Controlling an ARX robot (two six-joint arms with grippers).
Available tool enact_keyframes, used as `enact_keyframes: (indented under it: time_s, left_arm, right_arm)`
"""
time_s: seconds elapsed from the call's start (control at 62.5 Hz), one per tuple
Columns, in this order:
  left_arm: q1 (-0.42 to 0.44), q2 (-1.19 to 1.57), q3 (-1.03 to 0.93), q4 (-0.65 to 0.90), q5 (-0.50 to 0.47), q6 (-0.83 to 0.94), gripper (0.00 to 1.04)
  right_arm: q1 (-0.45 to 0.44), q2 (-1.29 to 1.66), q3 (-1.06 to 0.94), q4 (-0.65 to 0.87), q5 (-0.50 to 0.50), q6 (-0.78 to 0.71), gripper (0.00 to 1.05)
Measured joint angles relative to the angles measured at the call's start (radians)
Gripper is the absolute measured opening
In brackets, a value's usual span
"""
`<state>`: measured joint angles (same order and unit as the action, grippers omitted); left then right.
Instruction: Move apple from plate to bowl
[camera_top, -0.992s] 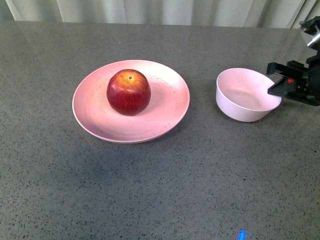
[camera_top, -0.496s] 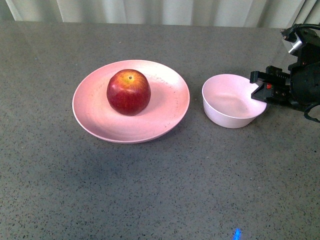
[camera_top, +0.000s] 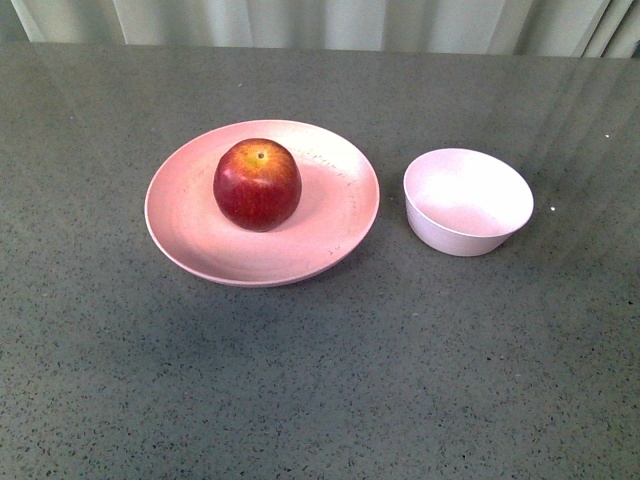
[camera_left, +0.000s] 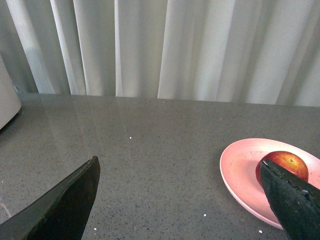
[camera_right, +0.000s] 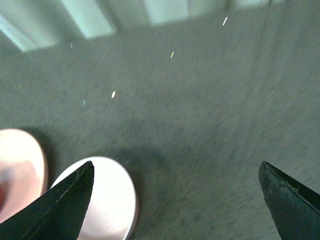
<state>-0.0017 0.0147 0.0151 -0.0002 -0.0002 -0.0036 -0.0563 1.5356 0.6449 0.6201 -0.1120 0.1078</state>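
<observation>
The dark red apple (camera_top: 257, 184) sits on the wide pink plate (camera_top: 340, 215) left of centre on the table. The small pale bowl (camera_top: 468, 201) stands empty just right of the plate, apart from it. Neither gripper shows in the front view. In the left wrist view my left gripper (camera_left: 180, 172) is open and empty over bare table, with the plate (camera_left: 237, 170) and apple (camera_left: 287, 162) beyond one fingertip (camera_left: 287, 197). In the blurred right wrist view my right gripper (camera_right: 176, 172) is open and empty, with the bowl (camera_right: 112, 200) by one fingertip (camera_right: 67, 200) and the plate's edge (camera_right: 20, 165) beside it.
The grey speckled table (camera_top: 300, 380) runs wide around the plate and bowl. Pale curtains (camera_top: 320, 20) hang behind its far edge. A white object's edge (camera_left: 7, 102) shows at the side of the left wrist view.
The right gripper pushed the bowl left toward the plate, then withdrew out of the front view. The apple and plate have not moved.
</observation>
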Motion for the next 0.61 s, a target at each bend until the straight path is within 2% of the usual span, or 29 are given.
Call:
enact_keyframes:
  time_s: [0.064, 0.112, 0.24, 0.304, 0.384, 0.608]
  left_arm:
    - [0.0, 0.0, 0.0, 0.0, 0.0, 0.0, 0.96]
    - [0.0, 0.0, 0.0, 0.0, 0.0, 0.0, 0.96]
    - [0.0, 0.0, 0.0, 0.0, 0.0, 0.0, 0.96]
    - [0.0, 0.0, 0.0, 0.0, 0.0, 0.0, 0.96]
    - [0.0, 0.0, 0.0, 0.0, 0.0, 0.0, 0.96]
    - [0.0, 0.0, 0.0, 0.0, 0.0, 0.0, 0.96]
  right_arm:
    - [-0.023, -0.077, -0.131, 0.227, 0.025, -0.048, 0.76]
    - [-0.024, -0.152, -0.223, 0.335, 0.038, -0.072, 0.64]
    - [-0.008, -0.267, -0.359, 0.352, 0.05, -0.094, 0.32]
    - [0.037, -0.332, -0.413, 0.34, 0.103, -0.098, 0.15]
    - [0.051, -0.388, -0.448, 0.324, 0.103, -0.105, 0.01]
    - [0.053, -0.523, -0.524, 0.259, 0.111, -0.105, 0.02]
